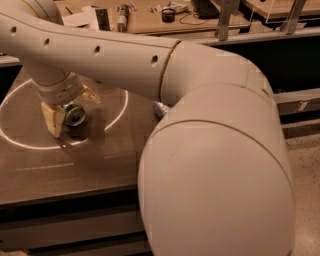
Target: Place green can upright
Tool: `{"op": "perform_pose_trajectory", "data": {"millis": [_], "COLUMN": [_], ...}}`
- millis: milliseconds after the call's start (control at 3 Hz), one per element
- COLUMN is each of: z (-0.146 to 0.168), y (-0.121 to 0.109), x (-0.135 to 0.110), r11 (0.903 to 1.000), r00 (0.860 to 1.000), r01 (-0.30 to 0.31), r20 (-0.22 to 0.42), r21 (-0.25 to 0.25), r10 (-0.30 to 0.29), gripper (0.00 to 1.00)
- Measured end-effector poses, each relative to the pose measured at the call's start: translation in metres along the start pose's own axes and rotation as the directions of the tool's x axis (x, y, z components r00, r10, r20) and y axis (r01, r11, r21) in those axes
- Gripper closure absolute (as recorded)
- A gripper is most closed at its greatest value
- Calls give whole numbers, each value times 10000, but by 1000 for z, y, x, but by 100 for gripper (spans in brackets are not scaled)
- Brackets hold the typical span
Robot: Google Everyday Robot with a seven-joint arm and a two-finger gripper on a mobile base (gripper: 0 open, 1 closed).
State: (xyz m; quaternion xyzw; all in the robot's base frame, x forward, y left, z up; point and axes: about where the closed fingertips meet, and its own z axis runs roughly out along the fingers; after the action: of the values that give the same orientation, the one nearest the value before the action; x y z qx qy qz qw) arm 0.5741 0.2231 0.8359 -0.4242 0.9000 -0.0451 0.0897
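The green can [75,115] lies tilted on its side, its silver end facing the camera, low over the dark table [60,165] at the left. My gripper [70,111] reaches down from the big white arm and is closing around the green can: one tan finger [52,119] is on its left, the other [90,94] behind its upper right. The can's green body is mostly hidden by the fingers and wrist.
A white ring [117,107] is marked on the table around the can. A small silver object [160,107] peeks out beside the arm's elbow. A wooden bench [150,15] with tools and cables stands behind. The arm's elbow [215,165] blocks the right half.
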Motion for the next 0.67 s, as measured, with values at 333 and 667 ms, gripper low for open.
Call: {"op": "perform_pose_trajectory", "data": {"millis": [333, 667], "z": [-5, -8], "y": [-6, -9], "x": [-4, -11], "r11": [9999, 9985], "r00": [9998, 9987], "r01": [134, 495], "r20": [-129, -121], "r21": [26, -225], "r10": [-134, -498], "gripper": [44, 69]}}
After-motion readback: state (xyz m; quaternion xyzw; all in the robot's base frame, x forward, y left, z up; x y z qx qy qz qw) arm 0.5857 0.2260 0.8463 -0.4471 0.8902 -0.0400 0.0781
